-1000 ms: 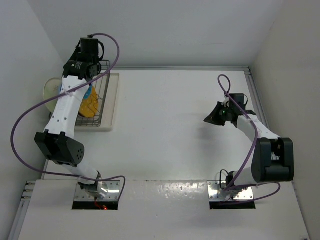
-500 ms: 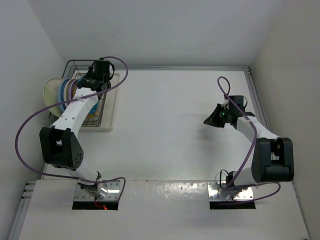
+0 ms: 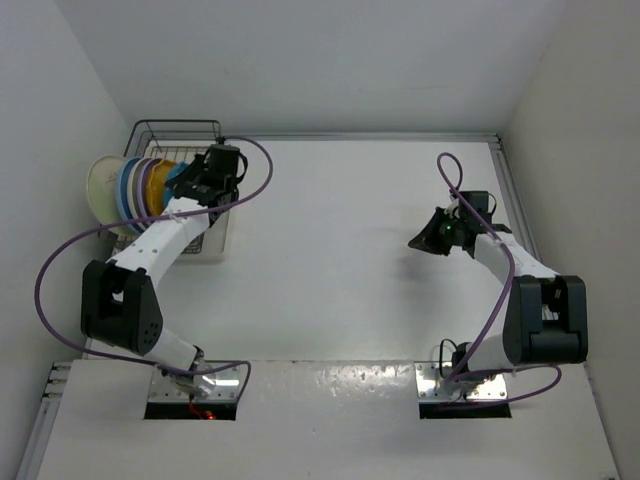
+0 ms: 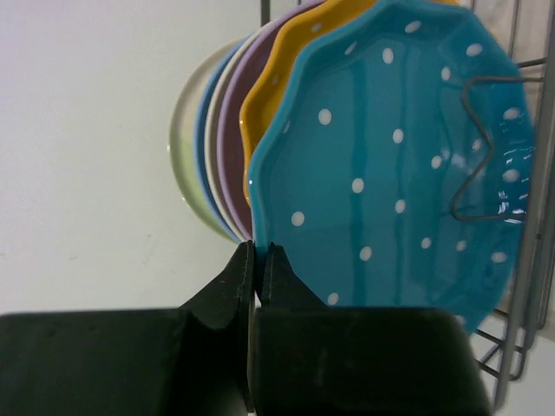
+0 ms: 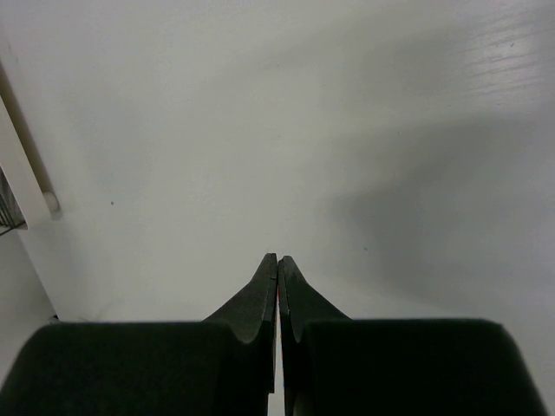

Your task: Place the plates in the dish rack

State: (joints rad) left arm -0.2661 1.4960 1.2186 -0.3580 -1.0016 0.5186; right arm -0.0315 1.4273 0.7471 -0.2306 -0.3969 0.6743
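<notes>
Left end effector (image 4: 259,251) at dish rack (image 3: 178,125), fingers together, empty | plates (image 4: 381,165) upright in rack | right end effector (image 5: 277,260) closed above table (image 3: 350,250) | loading apparently complete.

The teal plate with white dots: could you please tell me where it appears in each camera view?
Top external: teal plate, upper left, right end of the row in the dish rack.
Left wrist: teal plate fills centre and right.
Right wrist: not in view.
Shared landmark: orange-yellow plate just behind it.
</notes>
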